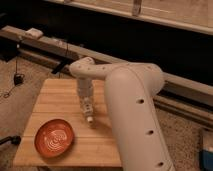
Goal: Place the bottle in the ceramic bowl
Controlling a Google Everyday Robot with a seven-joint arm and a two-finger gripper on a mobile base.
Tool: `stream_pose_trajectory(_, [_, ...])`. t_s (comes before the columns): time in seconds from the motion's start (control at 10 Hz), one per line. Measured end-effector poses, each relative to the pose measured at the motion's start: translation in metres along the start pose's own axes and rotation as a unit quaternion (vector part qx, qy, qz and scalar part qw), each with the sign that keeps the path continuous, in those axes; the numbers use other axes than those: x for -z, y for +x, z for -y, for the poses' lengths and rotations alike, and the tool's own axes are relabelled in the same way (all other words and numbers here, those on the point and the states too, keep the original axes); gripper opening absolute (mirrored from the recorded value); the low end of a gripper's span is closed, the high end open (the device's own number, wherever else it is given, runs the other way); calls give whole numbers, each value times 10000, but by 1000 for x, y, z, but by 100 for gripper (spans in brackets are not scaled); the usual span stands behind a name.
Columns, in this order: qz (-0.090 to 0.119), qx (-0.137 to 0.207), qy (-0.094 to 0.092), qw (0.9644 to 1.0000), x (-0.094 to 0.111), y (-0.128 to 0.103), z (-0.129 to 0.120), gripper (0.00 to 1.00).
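Observation:
The ceramic bowl (pixel 54 138) is a shallow orange-red bowl with pale swirl lines. It sits at the front left of the wooden table (pixel 55 102). The bottle (pixel 89 114) is small, slim and white, and it points towards the table's front near the middle. My gripper (pixel 86 103) reaches down from the white arm directly onto the bottle's upper end, which it hides. The bottle is right of the bowl and behind it, about a bowl's width away. I cannot tell whether the bottle rests on the wood or is lifted.
My thick white arm (pixel 135 115) covers the table's right side. A long rail (pixel 45 42) with cables runs behind the table. A dark window wall stands beyond it. A cable (pixel 12 87) lies on the speckled floor at the left.

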Motion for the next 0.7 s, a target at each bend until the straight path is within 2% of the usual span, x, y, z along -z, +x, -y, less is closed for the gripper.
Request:
stream_pose_trajectory(0.3, [3,501,-52,9987,29,34,-40,0])
stream_pose_trajectory(0.7, [-267,1063,-238,9937,35,73,-94,0])
